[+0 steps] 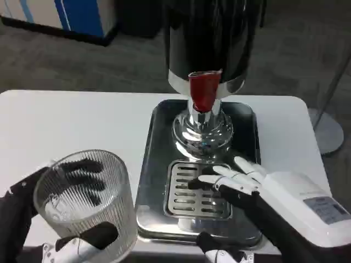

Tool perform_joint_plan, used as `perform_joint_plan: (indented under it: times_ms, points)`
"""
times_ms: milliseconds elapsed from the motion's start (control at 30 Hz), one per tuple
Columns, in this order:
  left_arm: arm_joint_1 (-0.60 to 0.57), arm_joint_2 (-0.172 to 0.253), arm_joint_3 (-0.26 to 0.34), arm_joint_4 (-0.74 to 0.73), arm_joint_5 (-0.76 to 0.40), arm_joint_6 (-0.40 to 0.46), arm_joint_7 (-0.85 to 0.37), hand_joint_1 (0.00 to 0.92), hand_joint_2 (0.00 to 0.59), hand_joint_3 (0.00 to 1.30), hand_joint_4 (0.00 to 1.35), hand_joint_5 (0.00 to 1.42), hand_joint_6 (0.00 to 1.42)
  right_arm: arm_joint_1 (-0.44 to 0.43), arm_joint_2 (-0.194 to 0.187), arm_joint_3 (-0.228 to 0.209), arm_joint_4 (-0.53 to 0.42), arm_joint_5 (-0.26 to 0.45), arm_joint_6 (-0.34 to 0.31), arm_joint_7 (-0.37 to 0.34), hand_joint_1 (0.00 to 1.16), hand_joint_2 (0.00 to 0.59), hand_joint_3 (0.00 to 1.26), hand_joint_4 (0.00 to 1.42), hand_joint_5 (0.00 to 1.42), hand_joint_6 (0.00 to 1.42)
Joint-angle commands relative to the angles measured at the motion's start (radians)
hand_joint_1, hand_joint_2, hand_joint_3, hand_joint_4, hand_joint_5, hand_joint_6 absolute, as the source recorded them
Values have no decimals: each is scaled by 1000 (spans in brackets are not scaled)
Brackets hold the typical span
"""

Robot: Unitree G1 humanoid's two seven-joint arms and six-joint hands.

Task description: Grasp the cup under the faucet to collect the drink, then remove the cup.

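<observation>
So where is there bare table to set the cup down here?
Bare white table lies left of the dispenser tray, behind the cup the left robot hand holds. A narrower strip lies right of the tray. The drip grate is crowded by the right robot hand.

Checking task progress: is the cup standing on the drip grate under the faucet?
No. The left hand holds the cup off to the left, away from the drip grate.

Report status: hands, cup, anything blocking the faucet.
Left hand grips the ribbed clear cup, left of the tray, not under the red faucet. Right hand open, fingers over the drip grate, in the cup's spot.
</observation>
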Motion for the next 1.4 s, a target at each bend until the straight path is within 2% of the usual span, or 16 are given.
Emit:
perform_joint_plan:
  times_ms: [33, 233, 567, 1000, 1200, 1400]
  points:
    - [-7, 2, -3, -16, 0, 8, 5, 623, 67, 708, 726, 701, 507, 4, -5, -11, -5, 15, 0, -4, 449, 463, 220, 104, 0, 0]
    - [-15, 4, -1, -12, 1, 12, 5, 623, 67, 713, 726, 705, 507, 0, -4, -14, -3, 19, 1, -3, 441, 483, 218, 94, 0, 0]
    - [-44, 4, -11, 9, 9, 17, 4, 623, 67, 713, 726, 706, 507, -2, 0, -15, 1, 16, 10, -4, 436, 475, 218, 94, 0, 0]
    - [-58, 6, -14, 21, 13, 25, -2, 623, 66, 714, 726, 700, 507, 26, 18, -40, 12, 23, 43, -26, 434, 472, 209, 184, 62, 58]
    - [-74, 3, -38, 33, 37, 32, 1, 623, 66, 714, 726, 701, 507, 35, 18, -57, 24, 24, 57, -37, 434, 481, 206, 165, 49, 62]
    - [-104, -2, -89, 68, 77, 22, 3, 623, 66, 714, 726, 705, 507, 51, 22, -69, 29, 21, 64, -57, 431, 489, 210, 151, 48, 64]
